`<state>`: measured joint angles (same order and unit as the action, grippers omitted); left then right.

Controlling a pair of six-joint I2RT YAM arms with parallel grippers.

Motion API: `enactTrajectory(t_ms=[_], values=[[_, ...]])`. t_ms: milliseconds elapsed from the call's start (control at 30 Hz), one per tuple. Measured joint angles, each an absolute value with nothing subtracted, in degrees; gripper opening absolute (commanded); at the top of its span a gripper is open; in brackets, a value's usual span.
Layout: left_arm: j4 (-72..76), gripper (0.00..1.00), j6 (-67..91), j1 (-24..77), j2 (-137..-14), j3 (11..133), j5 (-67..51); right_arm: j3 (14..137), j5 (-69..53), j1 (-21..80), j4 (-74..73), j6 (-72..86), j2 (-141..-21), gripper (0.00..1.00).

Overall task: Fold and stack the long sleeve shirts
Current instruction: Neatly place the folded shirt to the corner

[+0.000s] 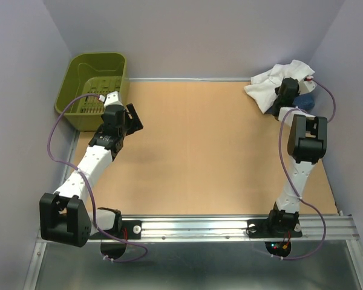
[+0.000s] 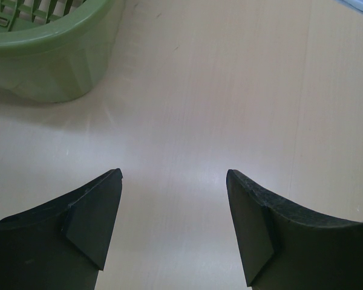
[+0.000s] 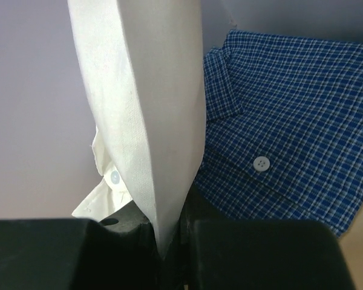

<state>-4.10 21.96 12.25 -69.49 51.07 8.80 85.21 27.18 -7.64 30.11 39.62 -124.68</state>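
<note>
Presently: left pincer point(image 2: 174, 175), jaws wide, holding nothing, over the table point(image 2: 242, 90); basket point(image 2: 54, 57) ahead to its left; both shirts well apart from it, far to its right. Right pincer point(image 3: 169, 232), jaws nearly closed, pinching a fold of the white shirt point(image 3: 145, 90), which rises from its tips. Blue shirt point(image 3: 290, 109) lies just beyond, to its right. Both probably light, limp and thin; best taken at collar or shoulder seam.

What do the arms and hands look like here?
The left arm and right arm have white links and black joint housings, with a purple cable looping along each. The left hand and right hand are black; the left's fingers are wedge-shaped.
</note>
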Motion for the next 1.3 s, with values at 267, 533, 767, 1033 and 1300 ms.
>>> enactTrajectory(t_ms=[267, 533, 767, 1033, 1300], values=[[-4.1, 0.80, 22.0, 12.3, -69.6, 51.1, 7.9, 81.6, 19.4, -13.6, 30.9, 46.2, -124.7, 0.01], [-4.1, 0.80, 22.2, 12.3, -69.7, 51.1, 7.0, 77.6, 17.4, -15.1, 31.0, 51.3, -124.7, 0.41], [-4.0, 0.80, 22.2, 12.3, -69.7, 51.0, 6.9, 77.7, 13.1, -15.5, 31.4, 50.7, -125.0, 0.17], [-4.0, 0.80, 22.3, 12.3, -69.7, 51.0, 6.4, 83.6, 9.6, -16.3, 26.8, 43.6, -125.4, 0.01], [-3.8, 0.80, 22.3, 12.3, -69.7, 51.0, 6.0, 87.3, 7.1, -17.8, 24.1, 41.1, -126.4, 0.62]])
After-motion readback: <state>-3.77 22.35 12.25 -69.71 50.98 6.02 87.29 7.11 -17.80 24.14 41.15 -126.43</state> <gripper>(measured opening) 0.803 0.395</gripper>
